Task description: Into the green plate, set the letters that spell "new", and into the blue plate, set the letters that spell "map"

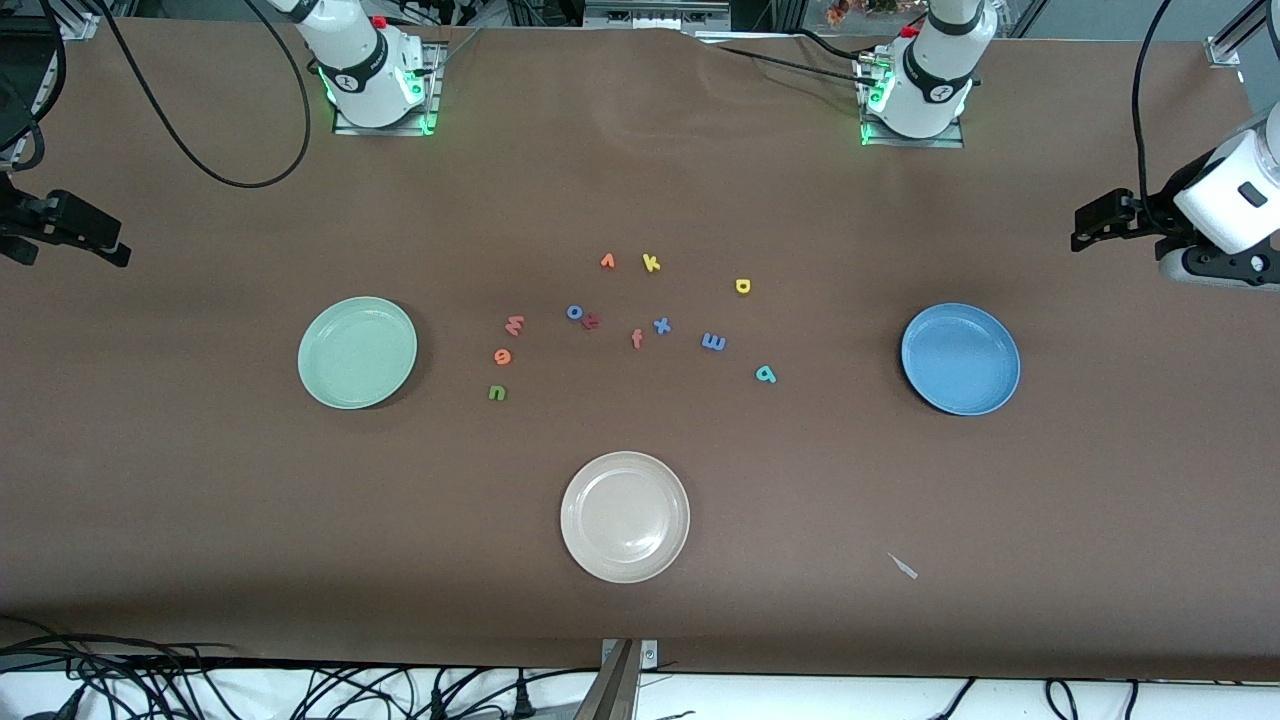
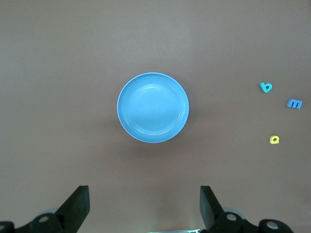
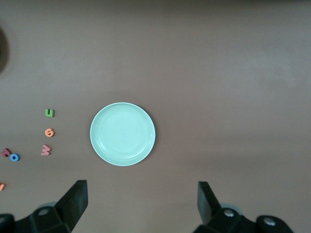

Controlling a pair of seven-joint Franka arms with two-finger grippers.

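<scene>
Between the empty green plate [image 1: 357,352] and blue plate [image 1: 960,358], all twelve letters are lying unsorted; left gripper [image 2: 144,208] and right gripper [image 3: 142,204] are waiting wide.

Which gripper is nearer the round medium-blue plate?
Left. The left gripper hangs open at the table's edge by the round medium-blue plate; the right gripper, open, hangs at the other end by the green plate.

Even overhead light is falling on the brown tabletop [image 1: 200,500], casting soft, faint shadows; wrist views are dimming toward their corners.
</scene>
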